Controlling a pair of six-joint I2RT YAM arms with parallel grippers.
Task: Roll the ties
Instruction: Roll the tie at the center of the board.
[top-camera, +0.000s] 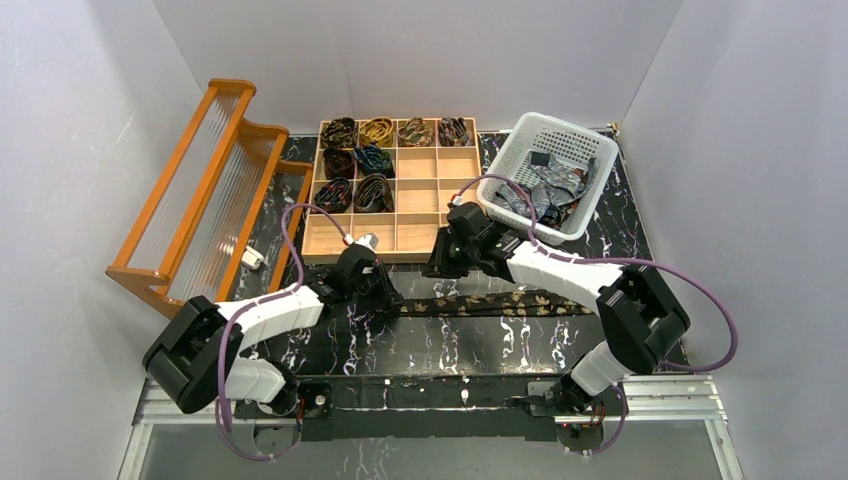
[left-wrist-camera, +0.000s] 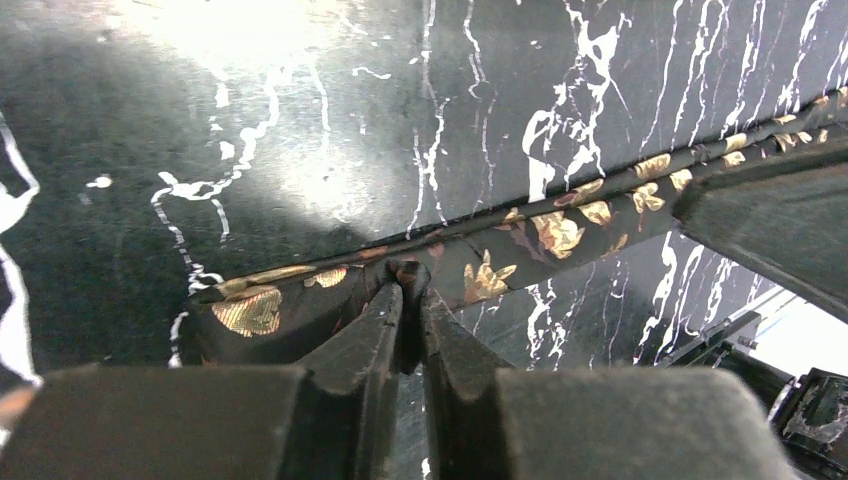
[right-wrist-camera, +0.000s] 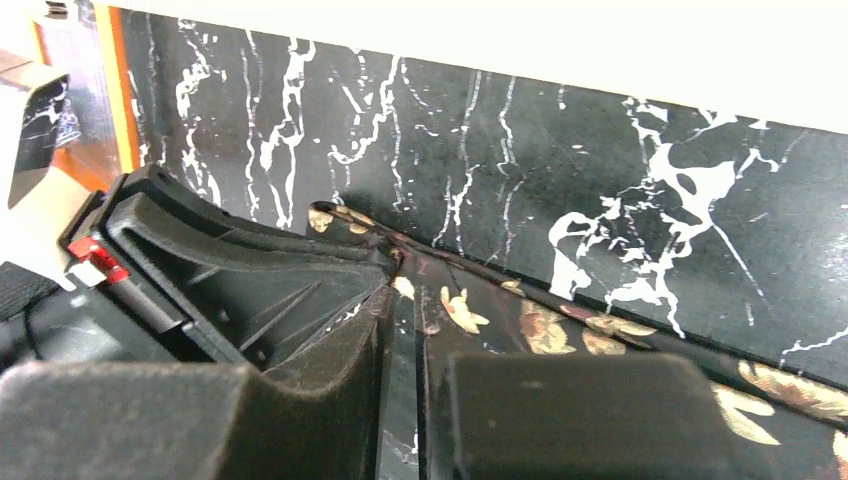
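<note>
left gripper (left-wrist-camera: 410, 288): jaws pressed nearly together, pinching a fold near the left end of the dark brown tie (left-wrist-camera: 555, 232), which has a gold leaf print. right gripper (right-wrist-camera: 405, 335): jaws a thin slit apart over the same tie, cannot tell if gripping. The tie lies flat, stretched left to right on the black marble table (top-camera: 450, 345), just near of the wooden tray (top-camera: 440, 190). rolled ties (top-camera: 357, 160) sit in its far-left cells. The white basket (top-camera: 560, 125) at far right holds loose ties (top-camera: 555, 190).

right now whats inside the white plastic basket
A loose tangle of grey-silver and dark patterned ties, heaped toward the near side of the white basket. Whatever lies under the heap is covered, so the count can't be told.
</note>
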